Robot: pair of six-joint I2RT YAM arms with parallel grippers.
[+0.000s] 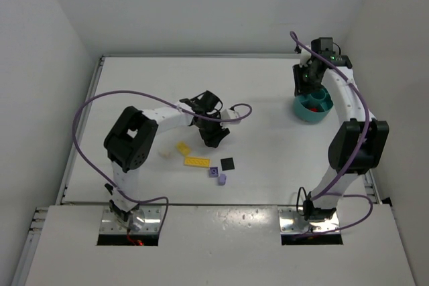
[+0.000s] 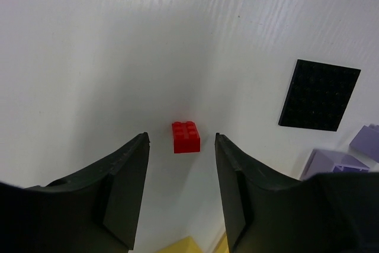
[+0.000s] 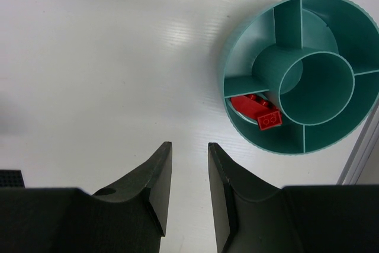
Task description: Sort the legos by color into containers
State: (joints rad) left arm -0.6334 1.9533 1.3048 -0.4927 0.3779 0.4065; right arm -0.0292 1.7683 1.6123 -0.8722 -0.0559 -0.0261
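My left end effector [image 1: 213,137] hangs over the middle of the tabletop [image 1: 268,98] with its jaws released and nothing gripped. In the left wrist view, 1 red brick [image 2: 186,137] lies flat on the surface, centred in the gap between the 2 fingers and touching neither. I judge this alignment deliberate: the brick is framed so the jaws can descend and close squarely on its sides. Just beside it to the right lie a black plate [image 2: 320,94] and 2 lavender bricks [image 2: 331,161], near enough that a skewed descent could nudge them. In the top view, a yellow plate [image 1: 197,161] and a yellow brick [image 1: 182,147] sit nearer the arm bases, apart from the red brick.

My right end effector [image 3: 189,149] hovers beside the teal bowl [image 3: 266,66] at the far right of the tabletop. Its jaws stand narrowly apart and are empty, with bare surface visible between them. The bowl is upright, and its dividers form several outer compartments around a central cup. 1 outer compartment on the near-left side holds red pieces [image 3: 257,111]; the others visible are bare. I judge that compartment to be the red one, so the framed brick belongs there. Sorting appears to be at an early stage: yellow, lavender and black pieces are not yet in the bowl.
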